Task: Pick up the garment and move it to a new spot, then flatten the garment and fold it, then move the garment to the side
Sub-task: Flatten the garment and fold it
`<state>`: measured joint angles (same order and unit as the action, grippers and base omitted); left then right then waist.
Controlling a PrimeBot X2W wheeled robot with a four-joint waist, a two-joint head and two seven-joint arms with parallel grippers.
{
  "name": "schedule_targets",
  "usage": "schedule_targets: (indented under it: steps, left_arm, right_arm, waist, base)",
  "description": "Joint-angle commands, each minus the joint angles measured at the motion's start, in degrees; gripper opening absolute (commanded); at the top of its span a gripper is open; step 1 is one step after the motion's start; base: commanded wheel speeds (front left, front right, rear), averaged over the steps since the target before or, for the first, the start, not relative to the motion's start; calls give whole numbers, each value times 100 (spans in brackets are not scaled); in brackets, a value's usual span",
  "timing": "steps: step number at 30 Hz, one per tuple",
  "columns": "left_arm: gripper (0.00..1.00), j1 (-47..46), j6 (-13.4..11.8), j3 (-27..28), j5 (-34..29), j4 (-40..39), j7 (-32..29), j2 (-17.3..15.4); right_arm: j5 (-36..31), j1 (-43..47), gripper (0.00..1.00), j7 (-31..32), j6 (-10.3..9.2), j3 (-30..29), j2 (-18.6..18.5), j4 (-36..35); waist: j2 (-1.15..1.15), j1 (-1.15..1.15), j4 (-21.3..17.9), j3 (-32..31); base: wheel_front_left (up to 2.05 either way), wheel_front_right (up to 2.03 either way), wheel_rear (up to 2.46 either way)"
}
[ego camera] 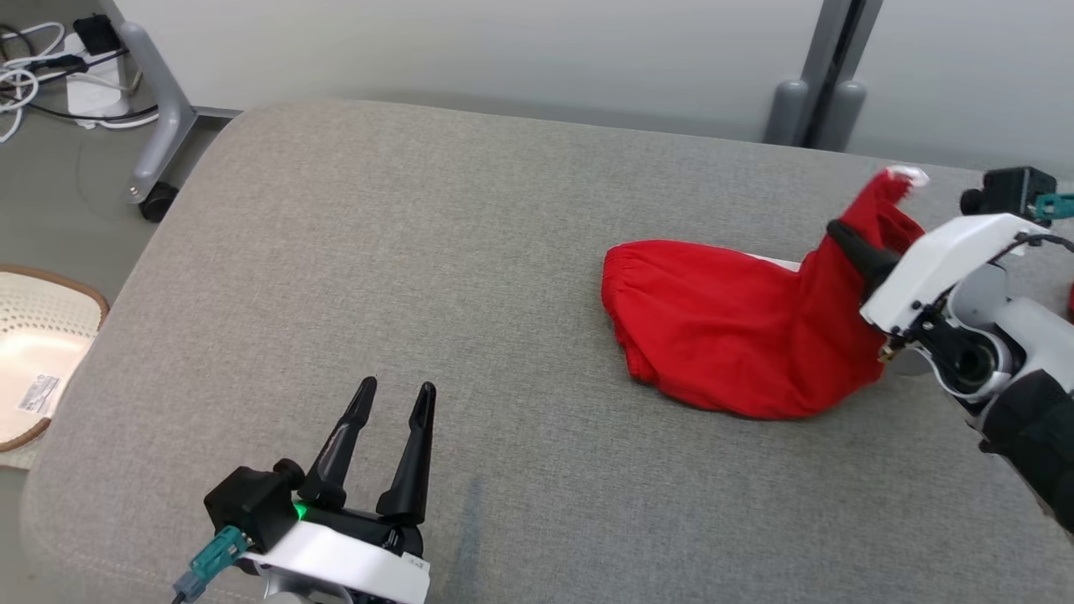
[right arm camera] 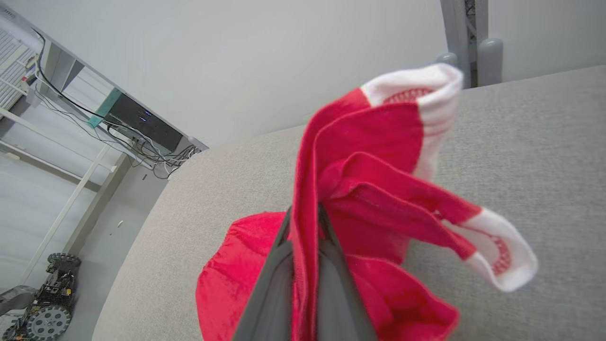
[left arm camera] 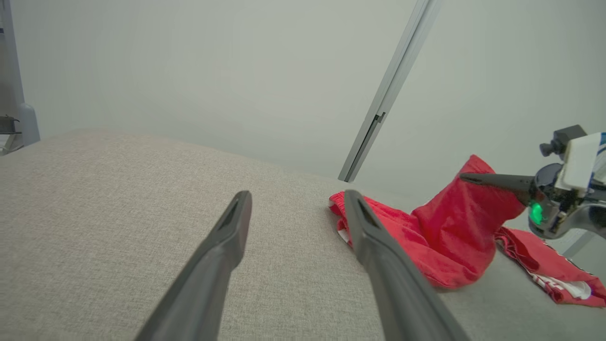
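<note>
The garment (ego camera: 738, 335) is red with white-trimmed edges and lies at the right of the grey cushioned surface (ego camera: 419, 252). One end of it is pulled up off the surface by my right gripper (ego camera: 847, 239), which is shut on a fold of the red cloth (right arm camera: 305, 227). In the right wrist view the white cuffs (right arm camera: 426, 90) flop above and to the right of the fingers. My left gripper (ego camera: 394, 394) hovers open at the lower left with nothing between its fingers (left arm camera: 236, 222), well apart from the garment (left arm camera: 445, 237).
A woven basket (ego camera: 33, 352) sits on the floor beyond the surface's left edge. A wheeled stand leg (ego camera: 159, 109) and cables stand at the back left. A grey post (ego camera: 814, 92) rises behind the surface. Another red and white cloth (left arm camera: 554, 270) lies at the far right.
</note>
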<state>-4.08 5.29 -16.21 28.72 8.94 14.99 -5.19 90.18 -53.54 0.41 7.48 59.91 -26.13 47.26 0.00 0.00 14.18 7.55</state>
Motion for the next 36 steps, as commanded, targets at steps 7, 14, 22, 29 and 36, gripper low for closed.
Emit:
schedule_targets:
  steps: [7,14,22,29,36]
  left_arm:
    - [100,-117,96,1,-93,145,21,64]
    - [100,-173,133,-5,-101,246,21,133]
    - [100,-253,167,-6,-102,332,22,174]
    - [100,-250,178,19,-95,409,22,201]
    - [100,-153,193,115,-137,454,22,206]
  right_arm:
    - [-78,-256,0,267,3,133,482,411]
    - [-156,-385,0,470,3,282,904,1009]
    - [-218,-490,5,601,3,381,1253,1421]
    - [-242,-507,100,606,3,431,1449,1403]
    - [-286,-426,100,421,3,438,1333,794]
  waist:
    - [0,0,368,109]
    - [0,0,716,238]
    - [0,0,859,340]
    - [0,0,763,298]
    - [0,0,457,69]
  base:
    - [0,0,0]
    - [0,0,0]
    - [0,0,0]
    - [0,0,0]
    - [0,0,0]
